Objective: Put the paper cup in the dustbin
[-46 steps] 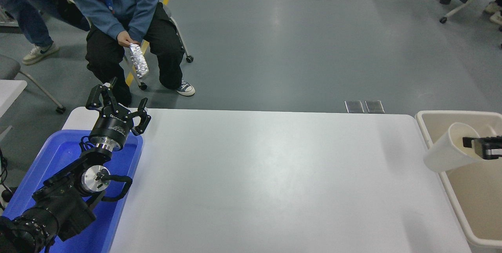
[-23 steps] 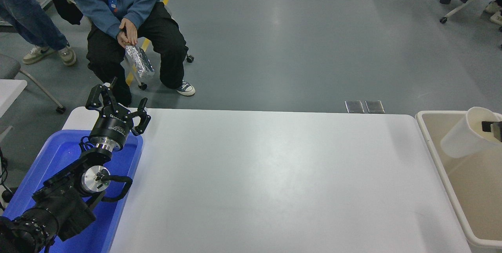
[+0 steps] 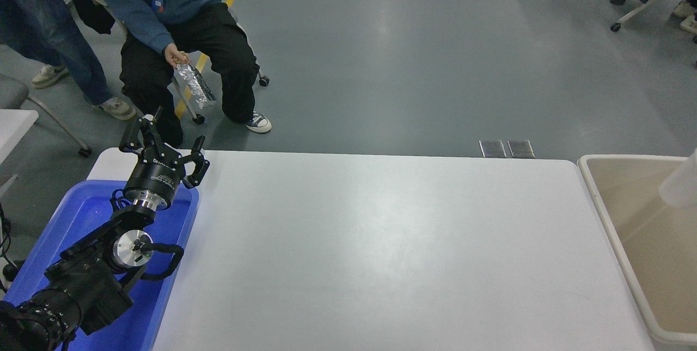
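Observation:
The white paper cup (image 3: pixel 682 183) shows only as a blurred white wall at the picture's right edge, over the inside of the beige dustbin (image 3: pixel 597 198). The dustbin stands just off the table's right end. The right gripper is out of view beyond the right edge. What holds the cup cannot be seen. The left gripper (image 3: pixel 162 143) is parked at the lower left, its fingers spread open and empty, above the far end of the blue tub.
A bright blue plastic tub (image 3: pixel 81 215) sits on the white table (image 3: pixel 381 253) at the left under the left arm. A seated person (image 3: pixel 179 24) holds a silvery packet beyond the far left corner. Another person (image 3: pixel 49 30) walks there.
The cup has moved right and up, from over the dustbin's left rim to the picture's right edge. The right gripper has left the view. The left arm has not moved.

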Tool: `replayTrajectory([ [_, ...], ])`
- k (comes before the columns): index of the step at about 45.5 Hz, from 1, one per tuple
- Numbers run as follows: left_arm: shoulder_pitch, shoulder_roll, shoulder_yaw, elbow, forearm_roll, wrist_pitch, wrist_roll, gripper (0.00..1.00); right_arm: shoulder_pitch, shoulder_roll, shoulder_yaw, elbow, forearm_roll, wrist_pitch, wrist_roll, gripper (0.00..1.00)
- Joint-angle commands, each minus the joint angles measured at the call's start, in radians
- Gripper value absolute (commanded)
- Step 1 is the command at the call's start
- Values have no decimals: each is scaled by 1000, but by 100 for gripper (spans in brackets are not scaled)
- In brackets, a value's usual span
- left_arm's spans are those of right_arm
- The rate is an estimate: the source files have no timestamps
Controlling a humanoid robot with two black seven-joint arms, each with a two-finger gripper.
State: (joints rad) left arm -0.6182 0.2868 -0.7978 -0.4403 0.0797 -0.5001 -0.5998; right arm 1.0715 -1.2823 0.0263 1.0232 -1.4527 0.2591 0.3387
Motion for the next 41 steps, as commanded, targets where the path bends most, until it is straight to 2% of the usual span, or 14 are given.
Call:
replayTrajectory([
  [1, 0, 0, 0, 0, 0, 0, 0, 100, -111, 132, 1, -230, 72, -69, 22, 0],
  [17, 0, 0, 0, 0, 0, 0, 0, 100, -257, 339, 3, -512, 204, -172, 46, 0],
  [24, 0, 0, 0, 0, 0, 0, 0, 100, -304, 409, 0, -621, 253, -176, 46, 0],
  [35, 0, 0, 0, 0, 0, 0, 0, 100, -331, 592, -3, -886, 333, -173, 66, 0],
  [41, 0, 0, -1, 0, 0, 0, 0, 100, -334, 633, -5, -942, 383, -172, 65, 0],
])
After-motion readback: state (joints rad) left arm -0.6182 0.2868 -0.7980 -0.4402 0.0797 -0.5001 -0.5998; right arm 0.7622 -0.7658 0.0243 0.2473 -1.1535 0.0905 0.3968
